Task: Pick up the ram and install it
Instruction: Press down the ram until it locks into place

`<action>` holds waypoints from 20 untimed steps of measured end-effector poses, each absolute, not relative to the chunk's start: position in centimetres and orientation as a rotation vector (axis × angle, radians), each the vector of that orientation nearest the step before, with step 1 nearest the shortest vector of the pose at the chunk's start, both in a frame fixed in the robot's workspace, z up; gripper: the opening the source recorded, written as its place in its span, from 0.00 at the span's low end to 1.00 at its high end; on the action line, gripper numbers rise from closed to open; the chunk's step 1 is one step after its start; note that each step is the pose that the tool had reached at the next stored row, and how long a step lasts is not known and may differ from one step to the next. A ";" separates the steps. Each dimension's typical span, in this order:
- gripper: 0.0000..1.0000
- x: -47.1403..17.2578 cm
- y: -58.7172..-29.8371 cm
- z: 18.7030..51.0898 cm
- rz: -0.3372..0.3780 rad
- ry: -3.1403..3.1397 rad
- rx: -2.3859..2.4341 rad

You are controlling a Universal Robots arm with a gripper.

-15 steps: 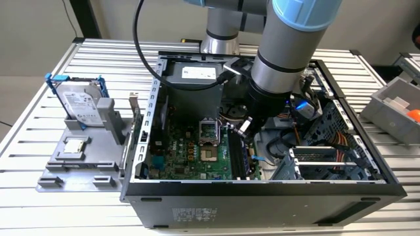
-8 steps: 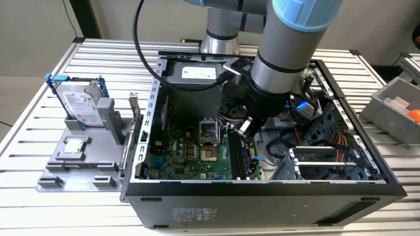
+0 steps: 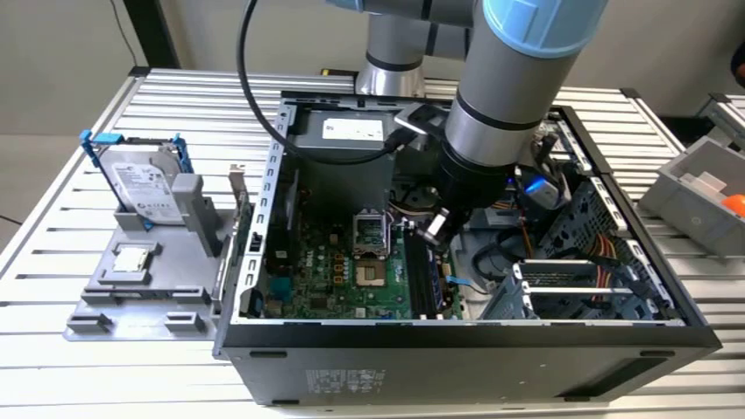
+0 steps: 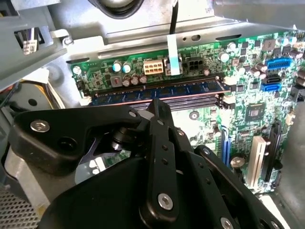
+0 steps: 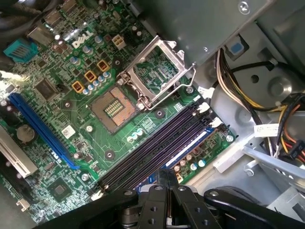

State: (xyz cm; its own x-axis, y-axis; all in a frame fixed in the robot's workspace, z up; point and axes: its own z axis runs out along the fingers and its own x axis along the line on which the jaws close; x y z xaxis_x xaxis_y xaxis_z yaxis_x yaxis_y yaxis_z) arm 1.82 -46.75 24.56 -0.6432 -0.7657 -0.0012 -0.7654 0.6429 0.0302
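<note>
slatted metal table [image 3: 70, 375] bore open computer case [image 3: 466, 349]. ram [image 4: 157, 90], thin, light, rigid, likely fragile, best held by long edges, lay in motherboard slot; gripper [image 4: 159, 110] above it, finger state indeterminate.

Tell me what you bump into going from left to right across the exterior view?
Hard drive on the grey stand → green motherboard in the open computer case → gripper → grey bin.

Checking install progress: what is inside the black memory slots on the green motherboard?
The long blue-green ram stick sits in the slot nearest the black gripper; the other slots look empty. The gripper covers one end.
</note>
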 end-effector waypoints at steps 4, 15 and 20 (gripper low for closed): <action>0.00 1.8 -46.7 24.6 -0.043 -2.795 1.407; 0.00 1.8 -46.7 24.6 -0.042 -2.707 1.566; 0.00 1.8 -46.6 24.6 -0.041 -2.672 1.624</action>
State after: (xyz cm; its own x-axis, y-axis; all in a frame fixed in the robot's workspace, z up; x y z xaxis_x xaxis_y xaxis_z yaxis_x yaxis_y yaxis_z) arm 1.83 -46.60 24.57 -0.4602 -0.8878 -0.0011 -0.8874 0.4600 0.0302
